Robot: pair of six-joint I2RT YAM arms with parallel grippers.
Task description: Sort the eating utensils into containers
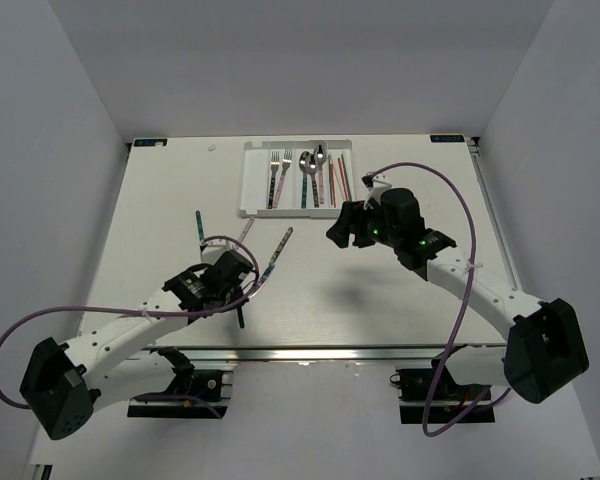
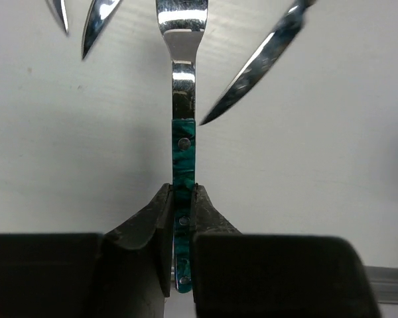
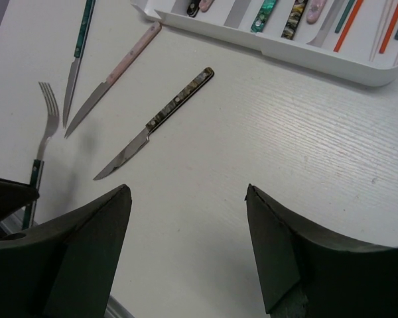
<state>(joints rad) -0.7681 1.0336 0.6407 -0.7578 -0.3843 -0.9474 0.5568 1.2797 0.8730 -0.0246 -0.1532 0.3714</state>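
Done: forks (image 1: pixel 278 178), spoons (image 1: pixel 313 172) and chopsticks (image 1: pixel 339 182) are seen laid lengthwise in the tray (image 1: pixel 250 203), grouped by kind in side-by-side slots.
Left: four pieces are counted outside the tray, three knives on the table (image 1: pixel 410 300) and one fork in hand.
Knives: a teal-handled knife (image 3: pixel 79 46), a pink-handled knife (image 3: pixel 116 76) and a dark patterned knife (image 3: pixel 159 119) are spread on the table between the left arm and the tray, apart from each other.
Progress: judged well past halfway; the leftmost slot looks unused and is likely meant for knives.
Left gripper (image 2: pixel 182 193): pressed together on the teal-handled fork (image 2: pixel 184 86), pinched at the handle.
Fork vs pincer: the handle is clamped between both fingers, its end poking out behind them; neck and tines are extended straight ahead toward the knife tips.
Fork vs table: it is lifted clear of the table.
Right gripper (image 3: pixel 186 199): spread wide, nothing held, hung over bare table just in front of the tray.
Nearest piece to right gripper: the dark patterned knife, ahead and to one side, not between the fingers.
Step in hand: fork pickup, judged bound for the fork slot.
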